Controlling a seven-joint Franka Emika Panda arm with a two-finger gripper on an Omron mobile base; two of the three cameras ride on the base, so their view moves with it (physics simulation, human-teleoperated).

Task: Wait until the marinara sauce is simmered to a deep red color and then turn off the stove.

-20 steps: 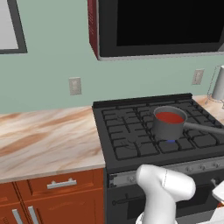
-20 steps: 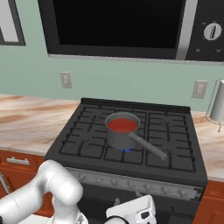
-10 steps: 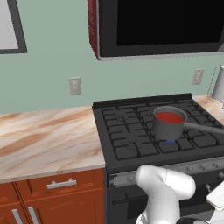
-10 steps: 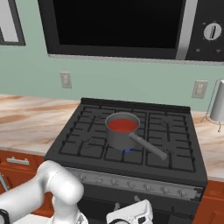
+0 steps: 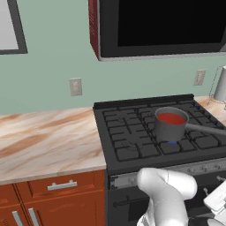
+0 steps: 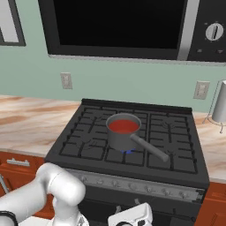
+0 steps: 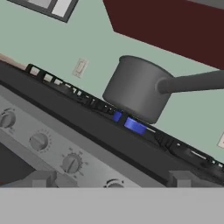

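The marinara sauce is a flat red disc inside a grey saucepan on the black stove. Its long handle points toward the front right. A blue flame burns under the pan. My gripper is low in front of the silver knob strip, open, with its fingertips far apart and nothing held. Round knobs line the strip just ahead of it, and one knob peeks up between the tips. My hand's white body hangs below the stove front.
A black microwave hangs over the range. Marble counter runs to the left above red-brown drawers. A grey cylinder stands on the counter at the right. Wall outlets sit behind.
My hand has sunk slightly lower in front of the stove. Pan, sauce and flame look the same.
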